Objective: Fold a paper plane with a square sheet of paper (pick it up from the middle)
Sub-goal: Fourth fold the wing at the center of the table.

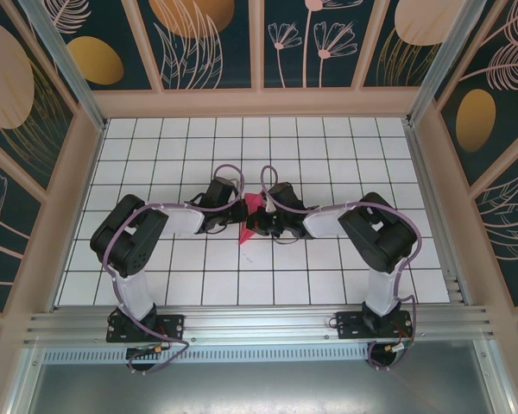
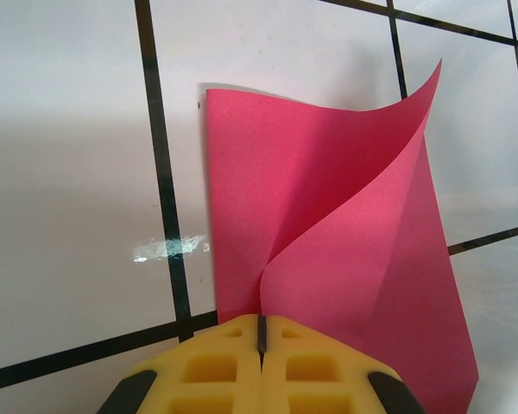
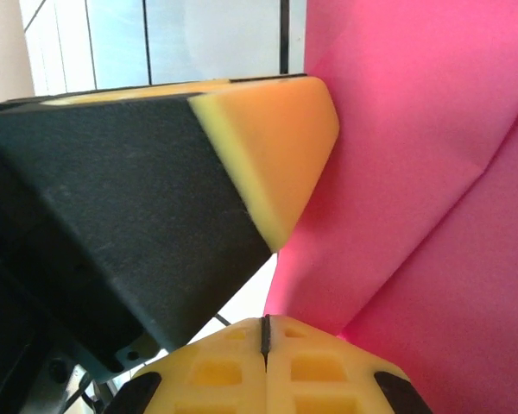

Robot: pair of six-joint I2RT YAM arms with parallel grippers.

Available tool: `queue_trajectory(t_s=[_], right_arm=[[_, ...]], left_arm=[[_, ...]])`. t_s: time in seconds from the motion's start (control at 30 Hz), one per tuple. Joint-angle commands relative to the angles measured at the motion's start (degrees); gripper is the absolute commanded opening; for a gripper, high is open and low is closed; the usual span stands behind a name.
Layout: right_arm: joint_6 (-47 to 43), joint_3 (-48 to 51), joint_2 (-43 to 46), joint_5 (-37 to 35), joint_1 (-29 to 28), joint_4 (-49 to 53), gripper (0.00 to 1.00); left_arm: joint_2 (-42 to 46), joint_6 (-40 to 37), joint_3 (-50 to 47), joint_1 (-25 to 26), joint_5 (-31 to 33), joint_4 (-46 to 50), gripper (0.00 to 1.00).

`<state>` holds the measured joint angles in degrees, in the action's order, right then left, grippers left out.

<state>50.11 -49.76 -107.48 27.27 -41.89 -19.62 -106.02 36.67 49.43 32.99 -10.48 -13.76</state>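
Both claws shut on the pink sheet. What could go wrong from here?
1. Tear: left claw and right claw pinch the pink sheet close together; diverging pulls may rip it.
2. Stray crease: the sheet curls loosely past the left claw, so pressing could fold off-line.
3. The claws sit very close; they might collide.
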Motion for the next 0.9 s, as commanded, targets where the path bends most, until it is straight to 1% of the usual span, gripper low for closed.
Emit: queue_trajectory(t_s=[0.0,0.13,0.23,0.4,0.47,0.67,0.73,0.87], right_arm=[[0.28,0.37,-2.16,0.07,-0.46,-1.48,0.02],[0.75,1.24,-3.15,-0.19,-0.49,-2.48,0.02],[0.14,0.90,-3.72,-1.76,-0.48,0.09,0.02],[-0.53,0.21,-4.32,-2.17,-0.47,2.09,0.02],[-0.73,0.27,-3.25,-1.75,-0.56,1.34,0.03],[-0.33,2.82,3.84,-0.38,-0.64,-2.84,0.04],[0.10,3.37,4.47,0.58,-0.90,-3.88,0.05],[0.85,3.36,3.03,0.58,-1.83,-3.95,0.04]], left_arm=[[-2.27,0.53,-0.91,0.41,0.50,1.27,0.00],[-2.79,0.69,-0.91,0.38,0.86,1.54,0.00],[-3.04,0.62,-0.95,0.39,1.23,1.75,0.00],[-3.28,0.60,-1.20,0.39,1.71,1.75,0.00],[-3.27,0.69,-1.22,0.33,2.04,1.81,0.00],[-3.34,0.62,-1.34,0.36,2.99,2.37,0.00],[-3.43,0.51,-1.29,0.40,2.89,2.36,0.00],[-3.67,0.61,-1.18,0.39,2.69,2.38,0.00]])
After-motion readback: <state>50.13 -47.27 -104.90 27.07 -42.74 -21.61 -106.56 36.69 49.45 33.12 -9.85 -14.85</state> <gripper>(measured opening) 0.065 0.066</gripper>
